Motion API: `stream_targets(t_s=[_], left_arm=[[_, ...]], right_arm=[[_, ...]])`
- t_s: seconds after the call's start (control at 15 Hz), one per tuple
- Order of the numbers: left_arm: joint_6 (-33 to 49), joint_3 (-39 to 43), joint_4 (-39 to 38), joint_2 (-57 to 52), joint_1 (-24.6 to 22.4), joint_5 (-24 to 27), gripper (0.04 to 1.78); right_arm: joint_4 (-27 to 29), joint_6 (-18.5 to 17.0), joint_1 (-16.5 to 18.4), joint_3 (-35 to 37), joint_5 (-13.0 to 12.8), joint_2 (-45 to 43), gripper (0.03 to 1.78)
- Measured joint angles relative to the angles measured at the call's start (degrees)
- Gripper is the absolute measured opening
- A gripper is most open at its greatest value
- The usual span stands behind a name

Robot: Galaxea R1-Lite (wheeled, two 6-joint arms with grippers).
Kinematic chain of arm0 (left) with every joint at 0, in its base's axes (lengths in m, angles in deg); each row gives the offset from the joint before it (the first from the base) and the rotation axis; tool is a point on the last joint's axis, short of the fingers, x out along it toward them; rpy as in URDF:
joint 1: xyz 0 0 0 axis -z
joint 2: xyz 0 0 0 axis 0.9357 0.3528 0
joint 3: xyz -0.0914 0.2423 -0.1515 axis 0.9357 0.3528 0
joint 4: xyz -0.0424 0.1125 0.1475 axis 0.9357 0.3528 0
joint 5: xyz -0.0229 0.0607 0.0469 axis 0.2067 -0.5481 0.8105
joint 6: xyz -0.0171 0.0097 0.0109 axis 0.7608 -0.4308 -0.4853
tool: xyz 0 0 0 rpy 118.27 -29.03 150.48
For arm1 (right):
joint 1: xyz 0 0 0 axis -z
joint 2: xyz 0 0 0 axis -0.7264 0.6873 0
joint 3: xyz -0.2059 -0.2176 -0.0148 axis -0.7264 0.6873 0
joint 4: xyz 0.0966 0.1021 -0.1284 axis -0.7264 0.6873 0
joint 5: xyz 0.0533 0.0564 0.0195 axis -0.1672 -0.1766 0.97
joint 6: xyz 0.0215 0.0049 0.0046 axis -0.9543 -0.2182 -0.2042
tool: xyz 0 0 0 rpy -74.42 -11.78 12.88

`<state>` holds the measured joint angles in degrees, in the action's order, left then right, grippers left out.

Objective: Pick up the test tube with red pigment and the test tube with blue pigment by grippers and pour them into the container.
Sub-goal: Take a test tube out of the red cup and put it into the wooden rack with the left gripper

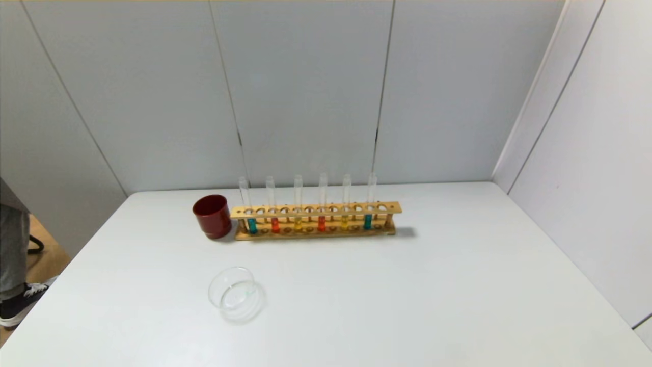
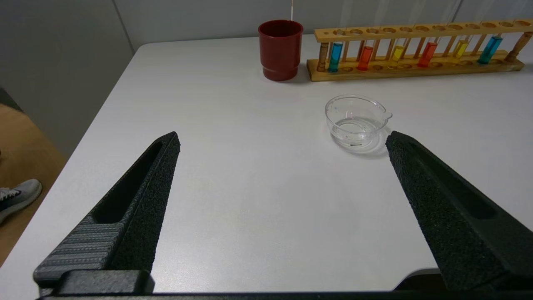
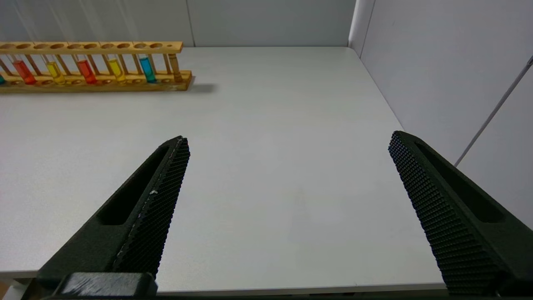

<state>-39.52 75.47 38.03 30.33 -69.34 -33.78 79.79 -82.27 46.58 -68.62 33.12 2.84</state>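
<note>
Beyond head view, wide-spread left gripper [image 2: 283, 139] and right gripper [image 3: 289, 139] over table [image 1: 407, 285].

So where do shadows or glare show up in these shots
Head view: the wooden rack throws a short shadow toward the robot's right, and the glass dish shows faint highlights. Left wrist view: soft shadow beside the red cup. Right wrist view: rack shadow again, table evenly lit.

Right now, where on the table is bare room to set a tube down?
Bare: the table on the robot's right of the wooden rack, and the strip between rack and glass dish. Crowded: where the red cup stands close against the rack's left end.
</note>
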Motion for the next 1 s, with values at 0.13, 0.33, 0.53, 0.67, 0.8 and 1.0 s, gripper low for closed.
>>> stream_targets(t_s=[0.13,0.33,0.53,0.67,0.8,1.0], left_arm=[[-0.02,0.00,0.00,0.00,0.00,0.02,1.75],[-0.02,0.00,0.02,0.00,0.00,0.00,1.75],[-0.32,0.02,0.00,0.00,0.00,0.00,1.75],[-0.32,0.02,-0.04,0.00,0.00,0.00,1.75],[-0.48,0.02,-0.01,0.00,0.05,0.00,1.75],[-0.60,0.00,-0.22,0.00,0.02,-0.20,1.75]], right_arm=[[0.00,0.00,0.00,0.00,0.00,0.00,1.75],[0.00,0.00,0.00,0.00,0.02,0.00,1.75],[0.00,-0.01,0.00,0.00,0.00,0.00,1.75],[0.00,-0.01,0.00,0.00,0.02,0.00,1.75],[0.00,-0.04,0.00,0.00,0.00,0.00,1.75],[0.00,0.00,0.00,0.00,0.00,0.00,1.75]])
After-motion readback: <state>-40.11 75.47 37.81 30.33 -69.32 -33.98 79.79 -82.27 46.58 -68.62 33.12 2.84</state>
